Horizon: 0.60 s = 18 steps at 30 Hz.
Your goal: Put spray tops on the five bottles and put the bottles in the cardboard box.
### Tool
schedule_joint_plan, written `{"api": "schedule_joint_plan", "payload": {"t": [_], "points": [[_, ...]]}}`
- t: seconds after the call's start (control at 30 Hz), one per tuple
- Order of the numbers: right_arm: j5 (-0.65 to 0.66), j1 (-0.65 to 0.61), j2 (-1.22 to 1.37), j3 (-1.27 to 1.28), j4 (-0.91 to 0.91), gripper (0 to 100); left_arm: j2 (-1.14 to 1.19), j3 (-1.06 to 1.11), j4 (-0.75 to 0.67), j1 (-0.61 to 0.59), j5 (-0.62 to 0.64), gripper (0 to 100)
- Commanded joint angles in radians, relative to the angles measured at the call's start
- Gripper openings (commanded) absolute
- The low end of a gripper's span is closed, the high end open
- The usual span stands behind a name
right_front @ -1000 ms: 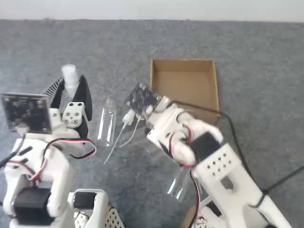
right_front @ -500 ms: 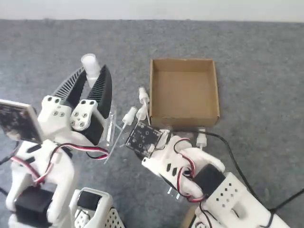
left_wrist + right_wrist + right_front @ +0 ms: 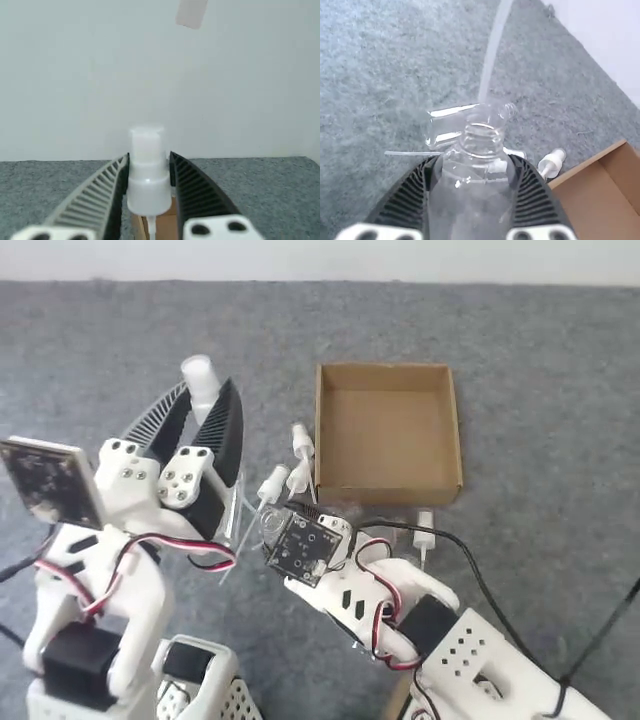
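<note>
My left gripper [image 3: 200, 392] is shut on a white spray top [image 3: 197, 374], held up over the carpet left of the cardboard box [image 3: 385, 430]. The left wrist view has that spray top [image 3: 147, 170] upright between the black fingers [image 3: 192, 190]. My right gripper [image 3: 472, 172] is shut on a clear bottle [image 3: 475, 175] whose open neck [image 3: 480, 132] points away from the camera. In the high view this bottle's neck [image 3: 270, 526] pokes out from under the right arm [image 3: 370, 590], just near of the box.
Three loose spray tops [image 3: 298, 442] [image 3: 272, 483] [image 3: 297, 478] lie left of the box, one more [image 3: 425, 525] at its near side. Another clear bottle [image 3: 462, 120] lies on the carpet beyond the held one, with a thin dip tube [image 3: 492, 50] past it. Grey carpet covers the table.
The left arm lifted the spray top forward and to the right. The right arm drew back from the box toward the near left with the bottle, uncovering the loose spray tops.
</note>
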Motion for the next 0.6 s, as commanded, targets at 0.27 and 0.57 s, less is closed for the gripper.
{"api": "schedule_joint_plan", "payload": {"t": [0.27, 0.57], "points": [[-0.012, -0.050, -0.030, 0.002, -0.062, 0.6, -0.011, 0.154, -0.144, 0.000, 0.012, 1], [-0.068, -0.047, -0.030, 0.003, -0.062, 0.6, -0.020, 0.131, -0.120, -0.046, 0.009, 1]]}}
